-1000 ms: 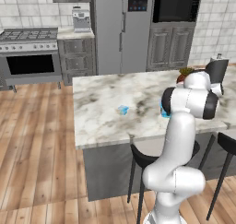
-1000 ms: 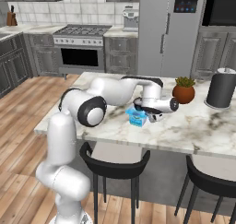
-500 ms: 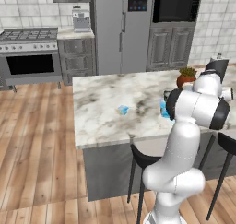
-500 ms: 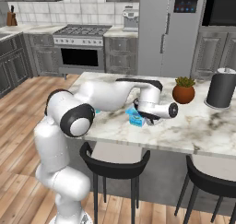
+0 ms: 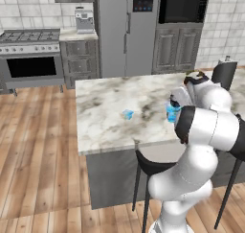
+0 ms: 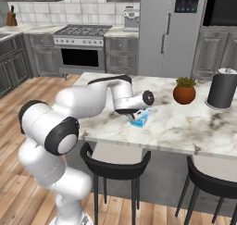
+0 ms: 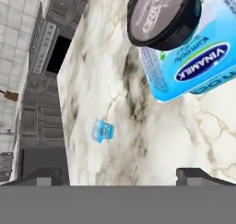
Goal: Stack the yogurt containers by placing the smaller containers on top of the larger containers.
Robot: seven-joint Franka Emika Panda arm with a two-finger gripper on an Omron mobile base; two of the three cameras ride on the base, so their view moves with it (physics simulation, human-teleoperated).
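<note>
We find the bright blue tub (image 7: 193, 66) on the marble island counter (image 7: 138, 126), and the dark navy cup (image 7: 163, 15) with its greyish lid sits on top of it, the cup's lid turned toward the hand camera. In the right base view the tub (image 6: 140, 118) stands near the counter's front edge, with the gripper (image 6: 135, 113) just beside it on the arm's side. Its jaws are released and stand wide apart, the two dark fingertips (image 7: 191, 174) holding nothing between them. Well apart from the tub, farther along the counter toward the stove side of the kitchen, the small pale blue cup (image 7: 102, 131) stands alone; we see it in the left base view as a pale speck (image 5: 128, 114) on the marble. Beyond the tub, toward the counter's other end, the orange-brown plant pot (image 6: 184, 92) stands, and past that the tall dark grey cylinder (image 6: 222, 88).
</note>
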